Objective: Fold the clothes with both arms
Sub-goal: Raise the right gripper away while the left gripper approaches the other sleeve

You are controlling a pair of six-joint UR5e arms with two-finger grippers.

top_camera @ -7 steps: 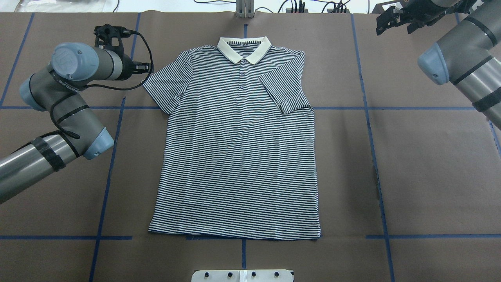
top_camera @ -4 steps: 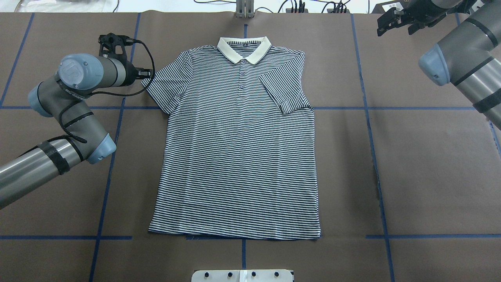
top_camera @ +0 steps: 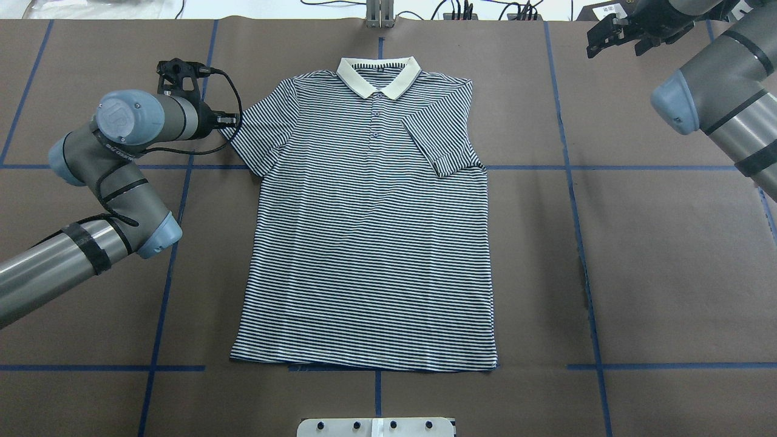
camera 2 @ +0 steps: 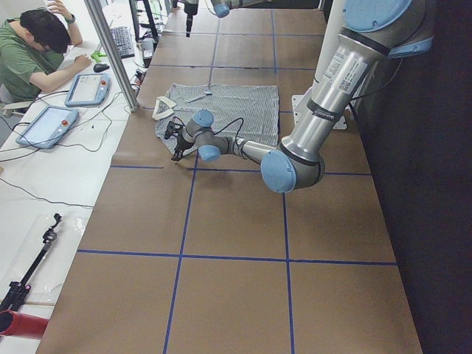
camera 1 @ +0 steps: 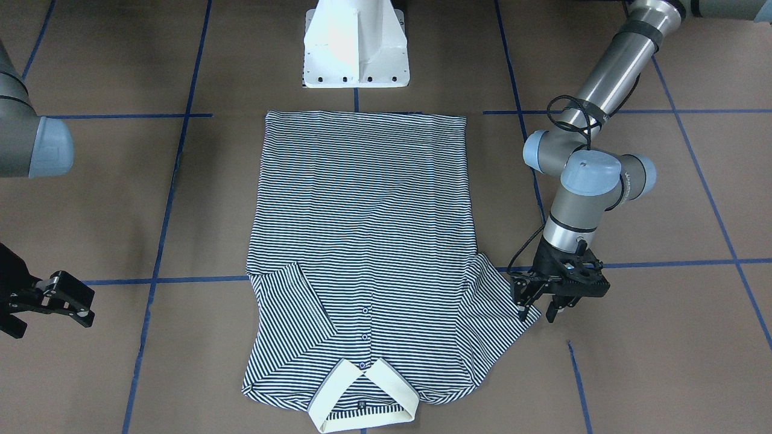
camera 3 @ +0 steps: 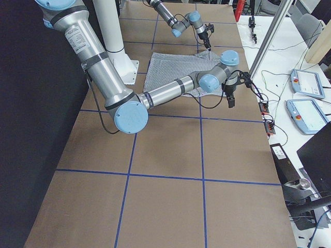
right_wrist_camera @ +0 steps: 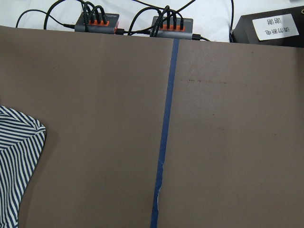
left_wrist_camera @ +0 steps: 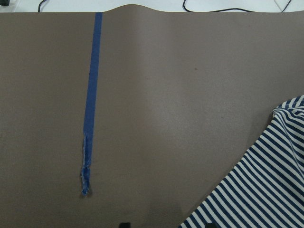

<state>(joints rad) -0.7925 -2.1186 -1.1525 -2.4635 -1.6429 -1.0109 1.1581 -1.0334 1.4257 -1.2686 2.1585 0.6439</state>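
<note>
Shirt (top_camera: 370,243) lies flat at the centre of the overhead frame, collar (top_camera: 379,76) at the top. At centre left, the left gripper (top_camera: 230,120) has lowered over the last second, at the outer edge of the spread sleeve (top_camera: 261,136). Its jaws stand slightly apart astride the hem, not clamped. Judgement: sleeve pick-up is imminent. The opposite sleeve (top_camera: 443,142) already lies folded onto the chest. At upper right, the right gripper (top_camera: 610,37) has barely moved; its jaws are wide, empty and well clear.
</note>
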